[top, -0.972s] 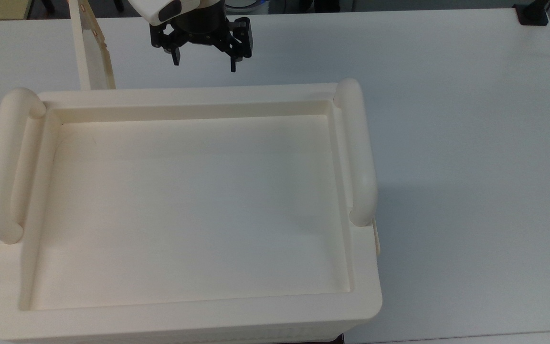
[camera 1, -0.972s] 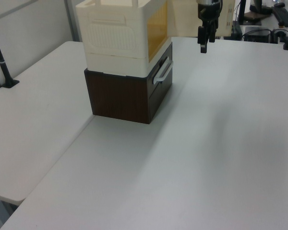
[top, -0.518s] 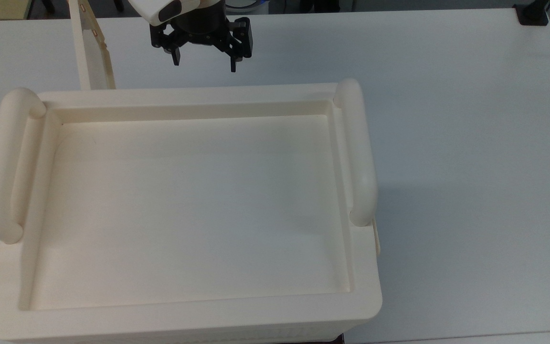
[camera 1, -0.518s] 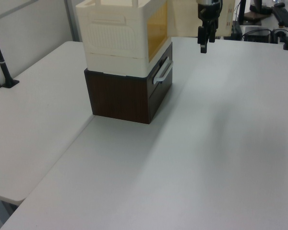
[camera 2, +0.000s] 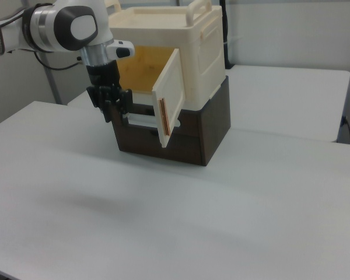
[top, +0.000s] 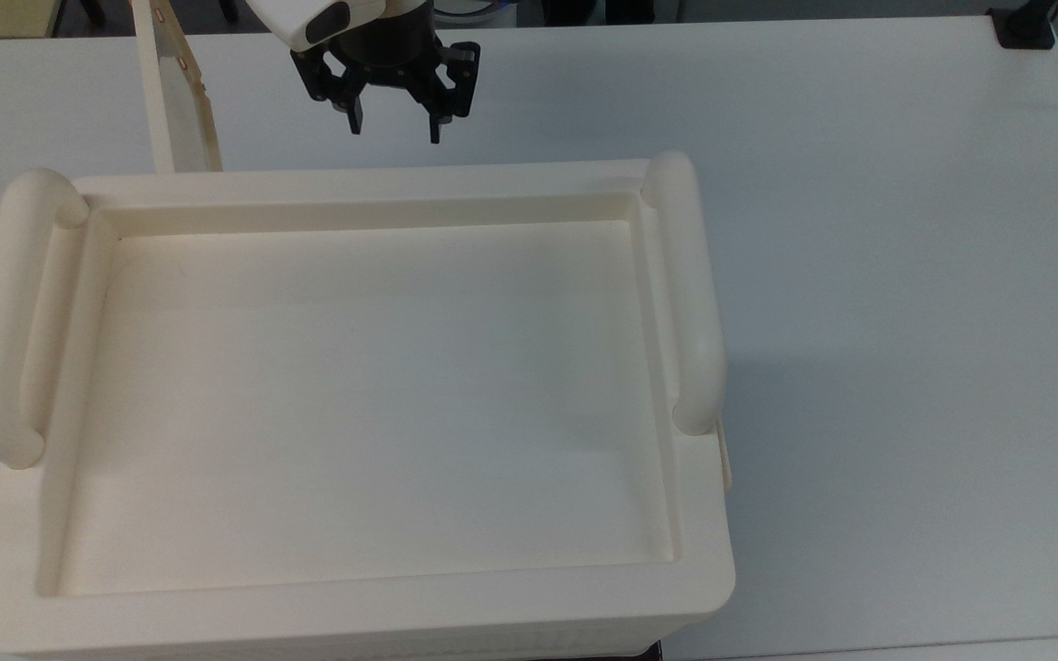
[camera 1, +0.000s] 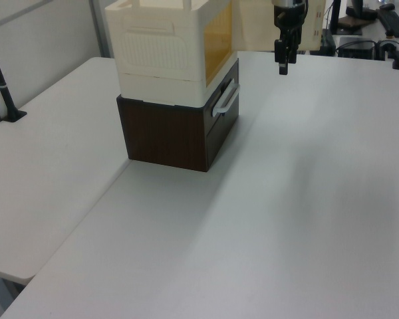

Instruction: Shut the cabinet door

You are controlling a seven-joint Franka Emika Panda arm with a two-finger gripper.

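- Top view: the cream cabinet [top: 354, 606] was seen from above, its recessed tray top flanked by two thick tubular handles [top: 5, 321]. The cabinet door [top: 175, 101] stood swung out from the cabinet's far edge, at the top view's upper left, brown dots along its free edge. The black two-finger gripper [top: 393, 127] was hung just beyond that far edge, to the door's right in the top view, apart from the door; its jaws were parted with nothing held between them.
- Left view: the cabinet was seen stacked on a dark brown drawer unit [camera 1: 176, 136] with a pale handle [camera 1: 225, 100], both on a white table [camera 1: 286, 219]. The cabinet's amber-lit front opening faced the left view's right. The gripper [camera 1: 283, 65] was poised above the table, well apart from the cabinet; its opening could not be judged here.
- Right view: the door [camera 2: 169, 99] was seen standing open, hinged at the cabinet's front corner, tilted outward. The gripper [camera 2: 112, 111] was hung in front of the opening, to the right view's left of the door, empty.
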